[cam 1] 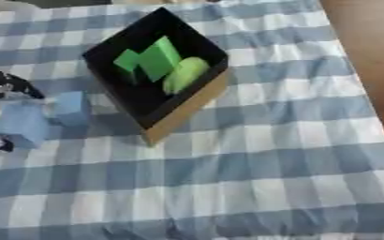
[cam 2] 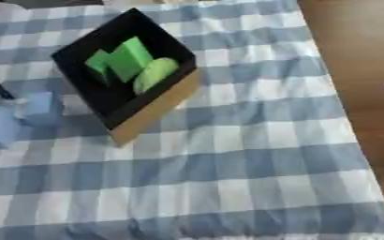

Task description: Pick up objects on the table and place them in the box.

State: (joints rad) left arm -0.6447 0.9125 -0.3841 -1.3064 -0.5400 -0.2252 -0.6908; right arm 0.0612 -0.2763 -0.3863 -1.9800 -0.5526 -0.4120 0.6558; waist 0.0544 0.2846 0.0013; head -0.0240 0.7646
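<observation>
You had a soft woven cloth (cam 1: pixel 253 154) in blue and white checks over the table, matt and a little wrinkled. The box (cam 1: pixel 183 115) looked like plain cardboard, brown and dull outside, black and matt inside. Inside the box, the green blocks (cam 1: pixel 152 60) were smooth and evenly coloured, like plastic or foam; I could not tell which. Left of the box, the two blue blocks (cam 1: pixel 70 108) had the same smooth matt finish. Right of the box, beyond the cloth, the table top (cam 1: pixel 367 42) looked like brown wood with a faint sheen.
</observation>
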